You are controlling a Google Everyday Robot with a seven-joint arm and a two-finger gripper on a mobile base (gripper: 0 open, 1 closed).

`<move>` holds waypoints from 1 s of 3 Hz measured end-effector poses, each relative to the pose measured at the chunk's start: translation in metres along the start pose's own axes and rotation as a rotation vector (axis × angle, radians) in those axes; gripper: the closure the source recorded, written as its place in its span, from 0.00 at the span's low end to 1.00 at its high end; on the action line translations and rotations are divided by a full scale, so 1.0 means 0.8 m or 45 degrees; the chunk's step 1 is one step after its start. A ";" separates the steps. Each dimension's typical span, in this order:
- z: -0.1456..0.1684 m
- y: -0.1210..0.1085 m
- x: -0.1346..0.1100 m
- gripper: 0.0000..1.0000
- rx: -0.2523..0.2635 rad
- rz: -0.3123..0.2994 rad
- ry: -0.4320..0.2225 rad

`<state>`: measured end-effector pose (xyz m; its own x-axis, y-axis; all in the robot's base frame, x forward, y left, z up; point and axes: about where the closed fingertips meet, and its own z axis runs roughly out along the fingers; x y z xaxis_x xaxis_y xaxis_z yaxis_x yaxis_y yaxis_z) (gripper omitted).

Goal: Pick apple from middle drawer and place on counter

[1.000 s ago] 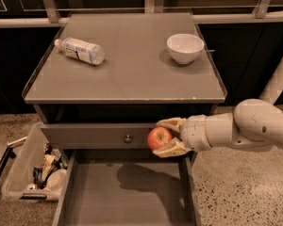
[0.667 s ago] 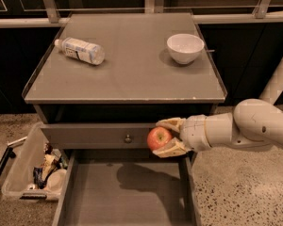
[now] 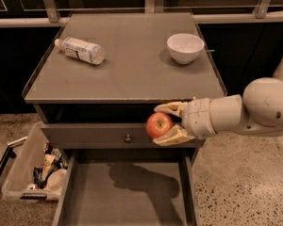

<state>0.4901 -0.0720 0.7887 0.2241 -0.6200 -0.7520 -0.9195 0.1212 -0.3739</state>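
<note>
The red apple [image 3: 159, 125] is held between the two pale fingers of my gripper [image 3: 166, 123], which reaches in from the right. It hangs in front of the grey drawer front with the round knob [image 3: 128, 138], just below the counter's front edge. The middle drawer [image 3: 127, 192] is pulled open below, its bare floor showing only the arm's shadow. The counter [image 3: 132, 65] lies above and behind the apple.
A white bowl [image 3: 185, 47] stands at the counter's back right. A plastic bottle [image 3: 80, 50] lies on its side at the back left. A clear bin [image 3: 30, 171] of clutter sits on the floor left of the cabinet. Speckled floor lies to the right.
The apple and the gripper have risen slightly. Nothing else has moved.
</note>
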 end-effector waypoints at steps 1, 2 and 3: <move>-0.020 -0.018 -0.052 1.00 0.008 -0.132 -0.018; -0.031 -0.048 -0.099 1.00 0.013 -0.228 -0.060; -0.027 -0.095 -0.135 1.00 0.014 -0.264 -0.129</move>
<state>0.5286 -0.0311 0.9104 0.4397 -0.5513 -0.7090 -0.8471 0.0078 -0.5314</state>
